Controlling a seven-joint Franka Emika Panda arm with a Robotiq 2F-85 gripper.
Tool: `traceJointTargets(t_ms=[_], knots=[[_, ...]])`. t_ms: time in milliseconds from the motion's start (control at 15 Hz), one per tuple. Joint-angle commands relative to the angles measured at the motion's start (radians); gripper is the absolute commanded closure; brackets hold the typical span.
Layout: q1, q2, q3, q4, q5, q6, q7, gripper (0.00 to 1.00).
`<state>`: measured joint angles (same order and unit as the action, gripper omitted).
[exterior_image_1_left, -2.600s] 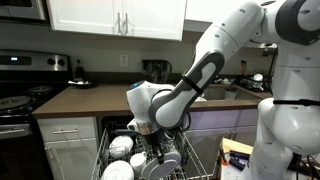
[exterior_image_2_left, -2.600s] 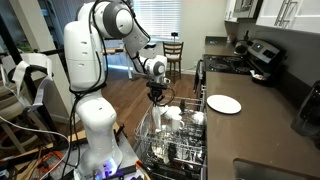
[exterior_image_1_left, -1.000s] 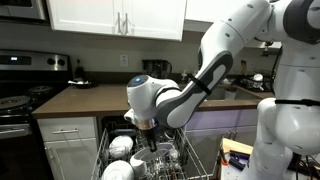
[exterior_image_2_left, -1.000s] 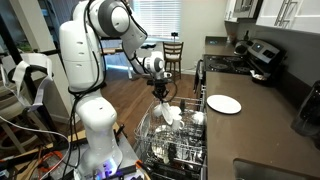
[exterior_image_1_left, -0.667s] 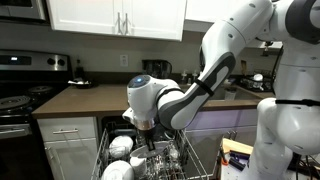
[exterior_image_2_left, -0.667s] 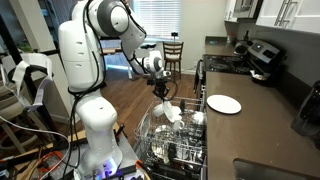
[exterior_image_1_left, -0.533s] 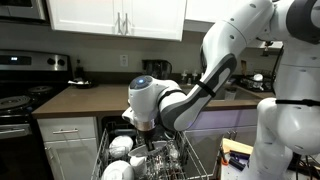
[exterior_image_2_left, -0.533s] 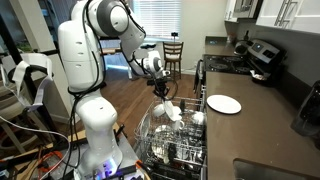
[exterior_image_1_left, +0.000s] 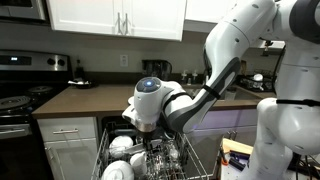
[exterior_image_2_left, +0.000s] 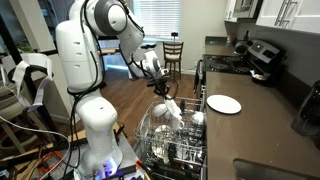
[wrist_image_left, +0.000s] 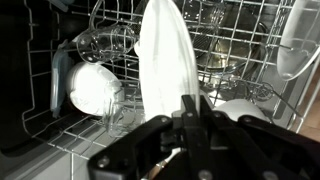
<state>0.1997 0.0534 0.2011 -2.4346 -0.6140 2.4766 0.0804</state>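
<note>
My gripper (wrist_image_left: 195, 108) is shut on the rim of a white plate (wrist_image_left: 165, 60), which stands edge-on and upright between the fingers in the wrist view. In an exterior view the gripper (exterior_image_2_left: 163, 92) hangs just above the pulled-out dishwasher rack (exterior_image_2_left: 150, 140), with the plate (exterior_image_2_left: 171, 109) tilted beneath it over the other dishes. From the other side the gripper (exterior_image_1_left: 148, 140) is low over the rack (exterior_image_1_left: 190, 165), and the plate shows nearly edge-on below the wrist.
The rack holds white bowls (exterior_image_1_left: 120, 147), a white cup (wrist_image_left: 92, 88), and glasses (wrist_image_left: 100, 42) among wire tines. Another white plate (exterior_image_2_left: 223, 104) lies on the dark counter (exterior_image_2_left: 250, 125). A stove (exterior_image_1_left: 20, 75) stands beyond the counter and a wooden chair (exterior_image_2_left: 175, 55) farther back.
The arm has risen a little with the plate in the gripper. Over the last second the wrist drifted slightly and the plate tilted a little more.
</note>
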Motion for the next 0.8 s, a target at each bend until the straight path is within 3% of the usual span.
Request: traceJointTargets(t_ms=[0, 733], knots=[[0.002, -0.057, -0.012, -0.045, -0.074, 0.059, 0.049, 0.96], [0.000, -0.072, -0.026, -0.058, -0.415, 0.115, 0.285, 0.97]])
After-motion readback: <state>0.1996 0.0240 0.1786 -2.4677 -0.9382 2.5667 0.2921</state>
